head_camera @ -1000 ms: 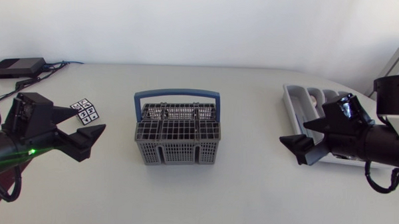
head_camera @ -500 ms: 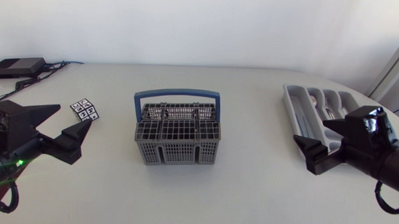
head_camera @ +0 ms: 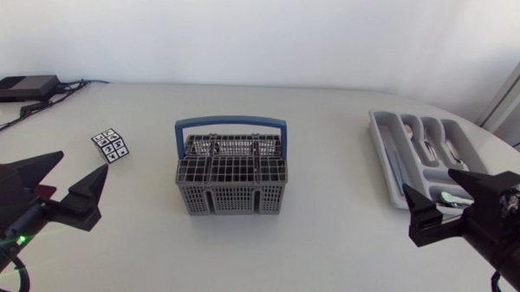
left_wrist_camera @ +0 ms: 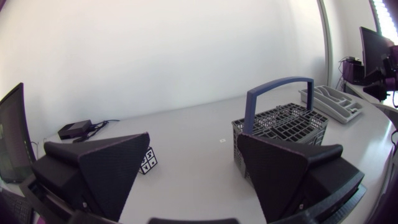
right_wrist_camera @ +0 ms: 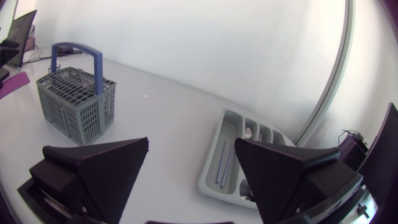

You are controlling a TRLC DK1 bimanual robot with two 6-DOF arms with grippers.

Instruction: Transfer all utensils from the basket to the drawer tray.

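Observation:
The grey mesh basket (head_camera: 231, 175) with a blue handle stands upright mid-table; no utensil shows above its grid. At the right lies the grey drawer tray (head_camera: 384, 133), with spoons (head_camera: 430, 140) in its compartments. My left gripper (head_camera: 79, 164) is open and holds nothing, well to the left of the basket near the front edge. My right gripper (head_camera: 430, 180) is open with nothing in it, just in front of the tray's near end. From the left wrist, the left gripper (left_wrist_camera: 193, 140) faces the basket (left_wrist_camera: 283, 127) and the far tray (left_wrist_camera: 329, 102). The right gripper (right_wrist_camera: 191, 143) looks over the tray (right_wrist_camera: 211, 163) and the basket (right_wrist_camera: 78, 102).
A small black-and-white cube lies left of the basket. A black box (head_camera: 24, 87) with cables sits at the back left corner. Bare table stretches between basket and tray.
Both arms have drawn back toward the front corners. The right gripper has moved off the tray, uncovering it. Both grippers stay open.

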